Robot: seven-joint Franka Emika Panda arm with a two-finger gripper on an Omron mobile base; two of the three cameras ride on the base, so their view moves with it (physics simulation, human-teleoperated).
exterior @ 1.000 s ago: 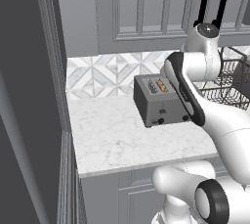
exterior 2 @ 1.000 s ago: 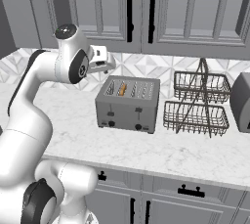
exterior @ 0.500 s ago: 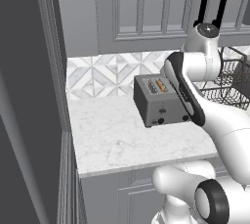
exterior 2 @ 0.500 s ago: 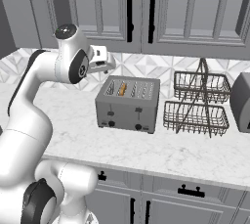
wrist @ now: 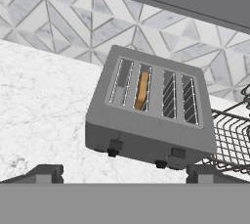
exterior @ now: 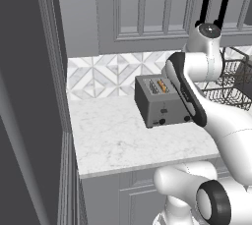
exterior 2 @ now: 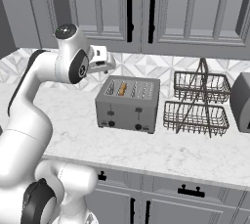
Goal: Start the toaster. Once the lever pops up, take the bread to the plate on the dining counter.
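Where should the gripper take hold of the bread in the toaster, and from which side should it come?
Grip the bread by its top edge, coming from straight above. It stands on edge inside a slot of the toaster, so probably only that upper rim is free; the fingers should close across its thin faces.

Toaster point(exterior 2: 128, 103) on worktop point(exterior 2: 146, 149), near tiled wall point(wrist: 73, 17). Bread point(wrist: 141, 90) in second slot from left. Lever point(wrist: 115, 145) on near face, left end. Wire basket rack point(exterior 2: 199, 104) just right of toaster. Cabinets point(exterior 2: 146, 8) above.
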